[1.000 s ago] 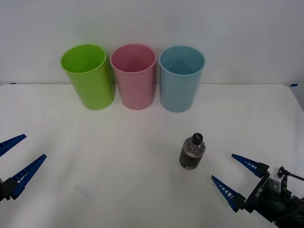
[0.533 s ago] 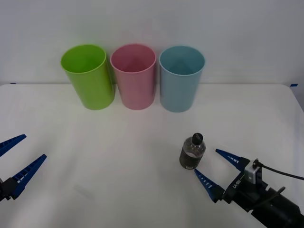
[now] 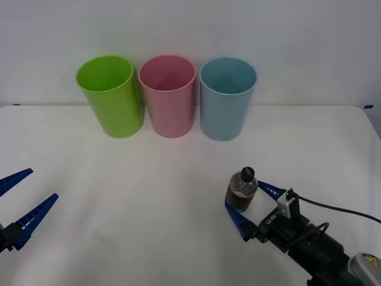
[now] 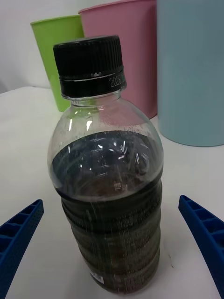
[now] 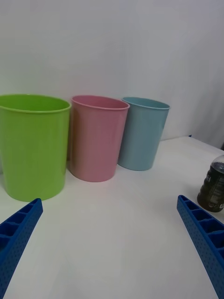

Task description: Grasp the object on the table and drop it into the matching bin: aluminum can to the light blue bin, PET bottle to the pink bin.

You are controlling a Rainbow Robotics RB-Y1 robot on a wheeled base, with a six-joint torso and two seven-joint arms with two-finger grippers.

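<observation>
While upright, PET bottle [image 3: 242, 189] stands between right gripper's [image 3: 248, 205] spread fingers.

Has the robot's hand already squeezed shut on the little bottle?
No: the right hand is open, its blue fingers on either side of the upright bottle, with white table showing between each finger and the bottle.

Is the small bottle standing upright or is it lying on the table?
Upright. The PET bottle stands on its base on the table, black cap up, between the open right gripper's fingers.

Three bins [image 3: 169, 95], one bottle [image 3: 241, 190], two grippers [image 3: 249, 207], one table [image 3: 149, 202]
</observation>
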